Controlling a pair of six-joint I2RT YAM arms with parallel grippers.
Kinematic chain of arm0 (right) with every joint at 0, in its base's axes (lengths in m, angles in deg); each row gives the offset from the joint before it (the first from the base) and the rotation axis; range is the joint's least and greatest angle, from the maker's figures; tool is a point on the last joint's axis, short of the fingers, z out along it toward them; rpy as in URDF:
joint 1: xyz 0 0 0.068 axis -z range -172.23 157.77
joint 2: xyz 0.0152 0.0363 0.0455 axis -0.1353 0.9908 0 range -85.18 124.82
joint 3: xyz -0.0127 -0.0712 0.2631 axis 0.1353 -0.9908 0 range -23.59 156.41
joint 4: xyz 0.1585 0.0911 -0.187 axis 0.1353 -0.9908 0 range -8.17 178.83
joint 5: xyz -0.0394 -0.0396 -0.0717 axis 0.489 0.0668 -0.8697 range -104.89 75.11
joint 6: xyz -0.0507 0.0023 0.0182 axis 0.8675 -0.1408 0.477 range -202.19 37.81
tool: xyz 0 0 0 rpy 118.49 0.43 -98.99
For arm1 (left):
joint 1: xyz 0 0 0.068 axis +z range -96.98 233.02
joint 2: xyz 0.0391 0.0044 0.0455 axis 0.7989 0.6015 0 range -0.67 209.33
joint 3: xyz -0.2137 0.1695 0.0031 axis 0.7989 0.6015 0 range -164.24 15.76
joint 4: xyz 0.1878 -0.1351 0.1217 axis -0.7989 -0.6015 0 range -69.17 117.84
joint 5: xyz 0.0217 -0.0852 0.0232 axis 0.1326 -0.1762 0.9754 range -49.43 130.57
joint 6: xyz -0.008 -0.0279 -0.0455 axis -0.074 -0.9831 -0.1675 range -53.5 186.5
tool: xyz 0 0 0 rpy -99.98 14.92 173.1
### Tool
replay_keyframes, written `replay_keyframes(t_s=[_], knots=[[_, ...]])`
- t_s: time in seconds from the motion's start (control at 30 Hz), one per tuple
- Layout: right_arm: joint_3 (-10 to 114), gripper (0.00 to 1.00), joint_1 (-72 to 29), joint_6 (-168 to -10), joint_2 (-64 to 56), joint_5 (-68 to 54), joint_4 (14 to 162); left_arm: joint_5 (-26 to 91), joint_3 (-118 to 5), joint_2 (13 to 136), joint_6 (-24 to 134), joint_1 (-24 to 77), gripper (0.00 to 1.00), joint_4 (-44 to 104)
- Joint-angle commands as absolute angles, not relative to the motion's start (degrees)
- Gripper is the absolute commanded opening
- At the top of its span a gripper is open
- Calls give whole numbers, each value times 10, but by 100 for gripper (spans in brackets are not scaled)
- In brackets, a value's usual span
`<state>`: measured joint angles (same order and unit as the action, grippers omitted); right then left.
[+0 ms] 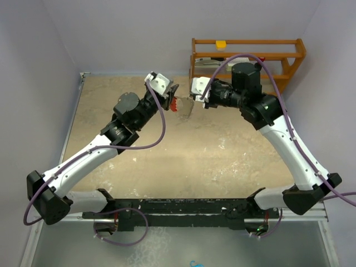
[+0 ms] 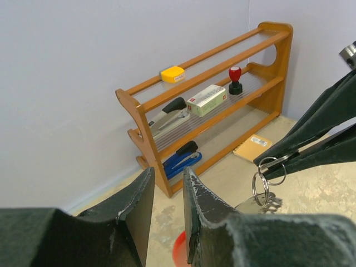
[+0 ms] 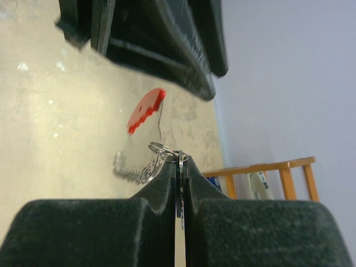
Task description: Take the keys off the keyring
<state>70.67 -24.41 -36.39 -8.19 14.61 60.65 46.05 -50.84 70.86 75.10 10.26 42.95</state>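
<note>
Top view: left claw [image 1: 171, 95] and right claw [image 1: 192, 98] sit almost tip to tip over the far part of the table [image 1: 167, 161]. The keyring [image 1: 174, 104] is at the right claw's tips. A separate thing lies on the table below, with its red end nearest the left claw and a pale silvery part trailing toward the right claw. A wooden rack [image 1: 247, 55] stands behind the right claw, well apart. Both jaws are too small to read here.

Left wrist: the left claw's 2 fingers [image 2: 130, 217] stand a narrow slot apart. The red end [image 2: 179, 251] of the thing on the table shows low in that slot, cut off by the frame edge and 1 finger. It is not pinched. Ahead and to the right, the right claw [image 2: 266, 164] is closed on the split rings [image 2: 260, 186]. 1 loop is caught at its tips and the rest dangle under it. A silver cluster [image 2: 264, 204] below them is half hidden behind the left claw's finger, and it belongs to the thing on the table.

Beyond the left claw, the rack holds:
- top shelf: a yellow block [image 2: 172, 74]
- middle shelf: a red stamp [image 2: 235, 79], a white box [image 2: 206, 100] and a black-handled knife
- bottom shelf: a blue stapler [image 2: 181, 156]

A brown pad [image 2: 253, 147] lies on the table by the rack's foot.

Right wrist: the right claw's pads are pressed together with a thin metal edge sandwiched between them, and rings poke out at the tips. On the table beyond the tips the red notched end shows up near the left claw and a silvery toothed edge sits lower left. The left claw overhead is dark, blurred and cropped, and clear of the red end.
</note>
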Motion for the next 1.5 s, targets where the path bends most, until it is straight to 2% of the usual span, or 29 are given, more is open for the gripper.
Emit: replay_keyframes(t_s=[0.0, 0.23, 0.47, 0.73, 1.13, 1.47], knots=[[764, 0, -244, -303, -75, 113, 493, 446, -515, 672, 771, 106, 24, 407], [830, 0, -245, -291, -37, 68, 409, 373, -528, 676, 749, 106, 25, 392], [847, 0, -246, -290, -28, 47, 394, 324, -531, 692, 721, 106, 24, 385], [828, 0, -247, -294, -37, 45, 417, 276, -521, 687, 698, 106, 24, 395], [816, 0, -254, -301, -35, 26, 434, 270, -487, 703, 678, 106, 24, 451], [800, 0, -257, -301, -41, 18, 448, 272, -491, 732, 671, 106, 13, 460]])
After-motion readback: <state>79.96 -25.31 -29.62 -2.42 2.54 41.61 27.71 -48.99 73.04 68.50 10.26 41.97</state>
